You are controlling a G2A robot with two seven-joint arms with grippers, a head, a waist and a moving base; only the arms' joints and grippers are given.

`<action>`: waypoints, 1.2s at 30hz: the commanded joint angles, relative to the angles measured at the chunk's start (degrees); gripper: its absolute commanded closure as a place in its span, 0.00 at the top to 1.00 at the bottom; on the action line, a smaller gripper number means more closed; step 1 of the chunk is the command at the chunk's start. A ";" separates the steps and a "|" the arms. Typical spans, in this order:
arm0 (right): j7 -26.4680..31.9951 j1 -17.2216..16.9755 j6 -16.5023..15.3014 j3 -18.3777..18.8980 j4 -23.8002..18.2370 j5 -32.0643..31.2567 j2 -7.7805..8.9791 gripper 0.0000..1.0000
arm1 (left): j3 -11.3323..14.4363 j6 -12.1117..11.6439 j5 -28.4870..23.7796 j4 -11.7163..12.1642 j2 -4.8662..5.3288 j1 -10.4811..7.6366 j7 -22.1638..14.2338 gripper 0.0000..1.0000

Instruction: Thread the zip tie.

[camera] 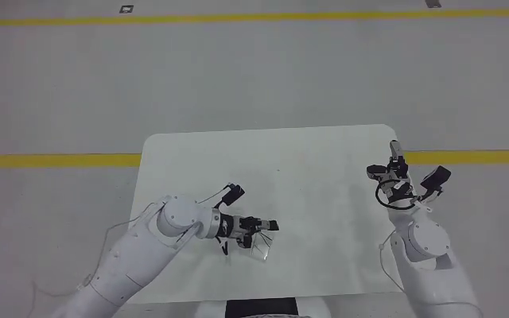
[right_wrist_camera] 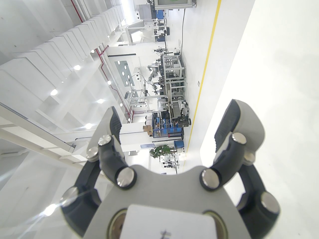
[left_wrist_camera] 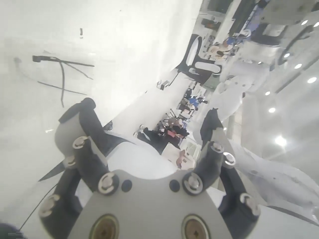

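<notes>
Now, counter [camera: 318, 159]: a white top with rounded corners is seen from above, with both arms reaching over it from the near side.
Zip ties [left_wrist_camera: 62, 75]: several thin black ties are laid crossed over one another, flat on the counter near the middle of its front part; one square head is made out at the end of a strand.
Left gripper [left_wrist_camera: 148, 110]: it is spread wide and nothing is held between the fingers [left_wrist_camera: 82, 110]; it is turned on its side low over the counter [camera: 266, 226], with the ties lying just beyond one finger, apart from it.
Clear film [camera: 261, 248]: something transparent is seen on the counter just beside the left gripper; what it is cannot be told.
Right gripper [right_wrist_camera: 172, 125]: it is opened wide and empty, and is held at the counter's right edge [camera: 394, 163], well apart from the ties.
Floor: a yellow line [camera: 71, 160] is marked across it behind the counter.
</notes>
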 commanded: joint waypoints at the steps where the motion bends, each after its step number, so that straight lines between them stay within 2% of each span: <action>1: 0.00 0.00 0.00 0.00 0.00 0.00 0.00 1.00 | 0.43 0.00 0.25 0.15 0.04 -0.31 -0.30 1.00; 11: 0.00 0.00 0.00 0.00 0.00 0.00 0.00 1.00 | 0.43 0.00 0.25 0.15 0.04 -0.31 -0.30 1.00; 15: 0.00 0.00 0.00 0.00 0.00 0.00 0.00 1.00 | 1.61 0.00 5.27 -0.76 0.28 -0.79 1.38 1.00; 21: 0.00 0.00 0.00 0.00 0.00 0.00 0.00 1.00 | 2.84 0.00 12.39 -1.14 0.78 -3.13 -1.81 1.00; 29: 0.00 0.00 0.00 0.00 0.00 0.00 0.00 1.00 | 2.88 0.00 13.71 -3.13 0.35 -4.81 -4.81 1.00; 36: 0.00 0.00 0.00 0.00 0.00 0.00 0.00 1.00 | 2.88 0.00 13.71 -3.13 0.35 -4.81 -4.81 1.00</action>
